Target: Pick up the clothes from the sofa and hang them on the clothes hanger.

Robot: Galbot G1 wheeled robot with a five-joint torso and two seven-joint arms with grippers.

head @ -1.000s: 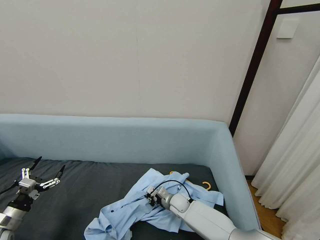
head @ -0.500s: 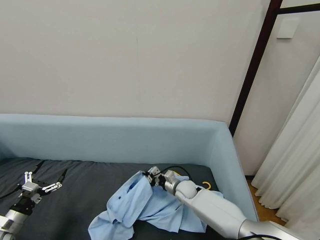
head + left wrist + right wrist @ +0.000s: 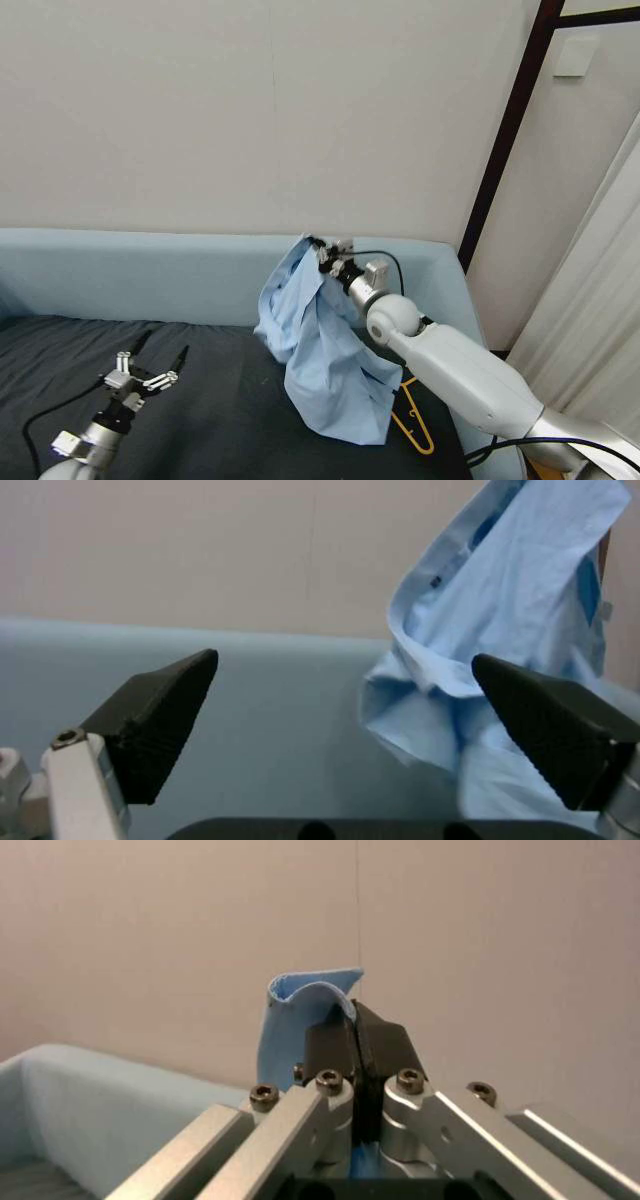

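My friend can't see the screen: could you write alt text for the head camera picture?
The robot's right gripper holds a light blue shirt up above a sofa, pinched at its top. A yellow hanger lies on the seat below, and the open left gripper hovers low to the left.

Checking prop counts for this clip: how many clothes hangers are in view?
1. A yellow hanger lies on the dark sofa seat, by the lower edge of the blue shirt hanging from the right claw. The shirt could hide another.

pale blue sofa (image 3: 200,280), dark grey seat, yellow hanger (image 3: 413,418) lying on it by the right armrest
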